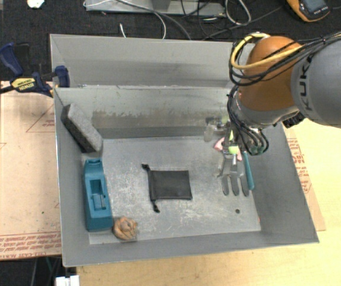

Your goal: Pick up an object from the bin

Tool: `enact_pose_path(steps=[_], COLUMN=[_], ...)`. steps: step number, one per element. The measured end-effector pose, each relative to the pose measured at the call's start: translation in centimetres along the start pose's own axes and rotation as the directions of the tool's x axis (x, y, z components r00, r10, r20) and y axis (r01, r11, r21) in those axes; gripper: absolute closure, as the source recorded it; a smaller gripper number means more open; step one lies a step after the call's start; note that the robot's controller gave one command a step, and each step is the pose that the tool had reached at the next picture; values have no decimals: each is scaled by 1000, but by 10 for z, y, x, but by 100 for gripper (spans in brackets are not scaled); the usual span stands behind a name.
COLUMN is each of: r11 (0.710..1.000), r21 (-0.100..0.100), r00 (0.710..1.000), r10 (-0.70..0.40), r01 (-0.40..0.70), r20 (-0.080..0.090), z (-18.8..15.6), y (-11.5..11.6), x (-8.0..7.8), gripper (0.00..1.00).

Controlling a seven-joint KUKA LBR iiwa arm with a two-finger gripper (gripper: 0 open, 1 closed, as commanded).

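Right side of the bin (158,103): the pincer (232,186) hangs low over the grey floor, near the right wall and about midway between back and front; its three metal prongs point down and stand slightly apart, with only bare floor seen between them; nothing is clamped.
Beside the pincer: a thin teal stick (248,173) sits just to the right of the prongs, slanting toward the front; whether it touches them, or belongs to the wrist rather than to the bin, I cannot tell.
Arm: the grey arm (331,82), with its orange cover (269,70) and yellow cables, reaches in across the right rim.
Centre of the bin: a flat dark grey pouch (170,185) with a short cord at its front left corner lies to the left of the pincer, near it but apart; it is the nearest thing that is plainly loose.
Left wall: a blue tape dispenser (96,195) lies lengthwise along it; a tan crumpled lump (125,228) rests just beside its front end, near the front left corner.
Back left corner: a black bar (80,130) leans on the slope of the wall.
Progress: by my reading nothing is lifted yet; the pincer is down near floor level but over bare floor; left to do: close on one thing, likely the stick or the pouch, and raise it clear of the bin.
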State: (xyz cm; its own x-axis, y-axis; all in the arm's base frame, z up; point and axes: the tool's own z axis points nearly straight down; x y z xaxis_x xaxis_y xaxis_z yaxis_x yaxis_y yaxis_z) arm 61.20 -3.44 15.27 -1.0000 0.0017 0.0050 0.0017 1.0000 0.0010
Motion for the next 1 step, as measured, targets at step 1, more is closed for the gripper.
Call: enact_pose_path(steps=[1], r11=[1000], r21=[0], r00=[1000], r10=[-1], r01=[1], r20=[7], z=[-5], y=[0], x=[-1], gripper=[0])
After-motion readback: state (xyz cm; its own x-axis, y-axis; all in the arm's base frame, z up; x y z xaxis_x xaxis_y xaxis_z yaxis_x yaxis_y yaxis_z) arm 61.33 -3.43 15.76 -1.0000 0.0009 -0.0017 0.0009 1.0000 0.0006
